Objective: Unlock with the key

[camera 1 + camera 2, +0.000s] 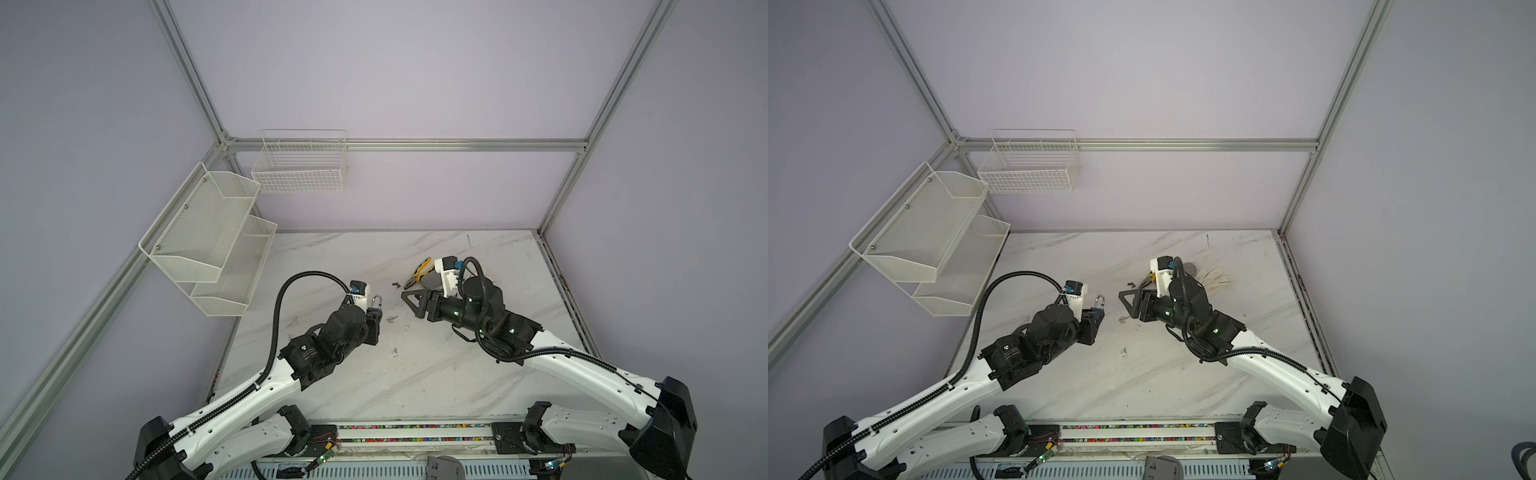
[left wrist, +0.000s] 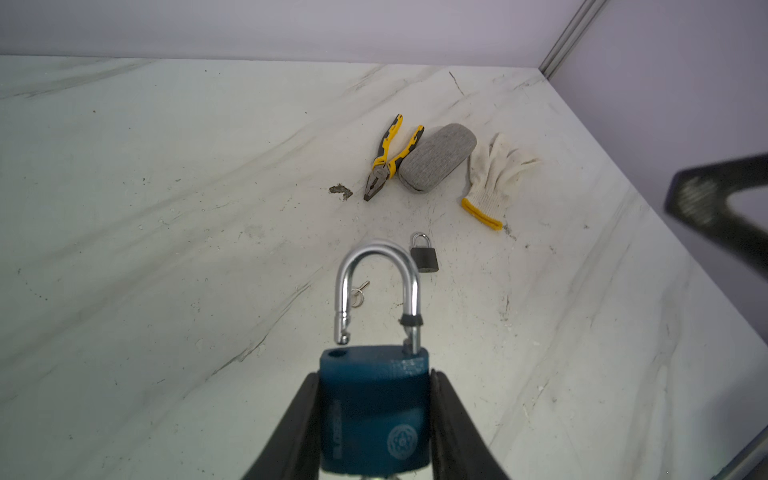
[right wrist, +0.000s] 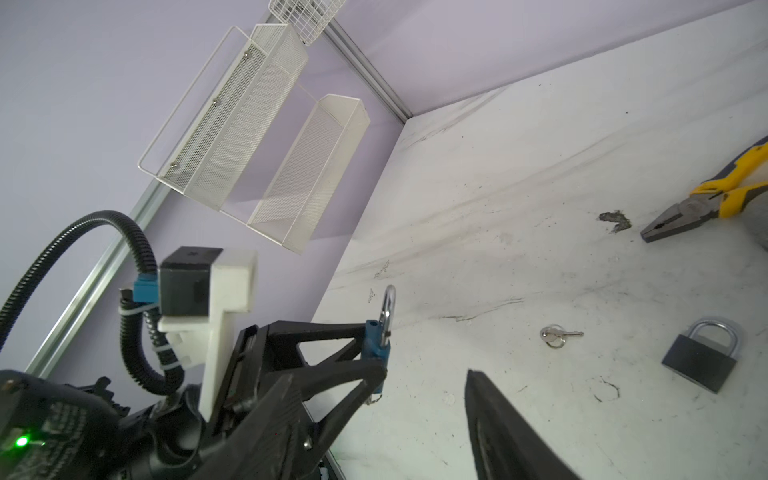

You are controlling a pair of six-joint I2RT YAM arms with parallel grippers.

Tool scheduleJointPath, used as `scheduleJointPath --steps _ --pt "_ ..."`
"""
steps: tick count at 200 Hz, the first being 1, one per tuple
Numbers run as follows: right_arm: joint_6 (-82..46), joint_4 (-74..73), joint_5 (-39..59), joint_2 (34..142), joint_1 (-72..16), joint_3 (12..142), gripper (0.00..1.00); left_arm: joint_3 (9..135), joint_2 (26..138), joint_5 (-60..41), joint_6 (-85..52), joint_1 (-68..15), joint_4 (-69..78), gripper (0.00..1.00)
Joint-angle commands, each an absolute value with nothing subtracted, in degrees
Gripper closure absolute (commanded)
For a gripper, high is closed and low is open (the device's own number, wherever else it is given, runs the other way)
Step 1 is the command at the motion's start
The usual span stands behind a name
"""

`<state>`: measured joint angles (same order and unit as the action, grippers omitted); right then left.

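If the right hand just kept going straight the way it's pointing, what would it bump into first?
Most likely the blue padlock, held in the left hand with its shackle open. In both top views the right hand points across at it, though depth is hard to judge.

I worked in a robotics lab test cell, not a home or shop. Plain lilac panels (image 1: pixel 415 62) enclosed me, held in bare aluminium framing (image 1: pixel 407 145). My two arms (image 1: pixel 582 365) rose from mounts at the edge of a marble-patterned table (image 1: pixel 374 374). A mesh shelf (image 1: pixel 208 232) and a wire basket (image 1: pixel 299 166) hung on the panels, and exposed circuit boards (image 1: pixel 328 451) sat by the mounts.
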<state>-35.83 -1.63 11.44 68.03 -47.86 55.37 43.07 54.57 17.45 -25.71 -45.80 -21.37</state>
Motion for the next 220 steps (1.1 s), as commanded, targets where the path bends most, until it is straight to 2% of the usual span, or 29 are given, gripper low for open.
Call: scheduleJointPath --steps 1,64,130,220 --pt "-29.8 9.2 11.0 70.9 -47.6 60.4 0.32 38.5 52.7 14.5 -16.2 -45.6 -11.0 1.00" --pt "-25.5 19.0 13.3 81.8 -46.4 72.4 0.25 34.8 53.4 16.1 -10.3 -45.7 -3.5 1.00" --pt "-21.3 26.3 8.8 92.3 -46.3 82.1 0.24 32.7 51.0 18.4 -9.5 -45.7 -2.5 1.00" --pt "-17.9 28.6 8.4 98.0 -46.3 87.1 0.24 32.6 52.0 20.3 -8.5 -45.7 -2.3 1.00"
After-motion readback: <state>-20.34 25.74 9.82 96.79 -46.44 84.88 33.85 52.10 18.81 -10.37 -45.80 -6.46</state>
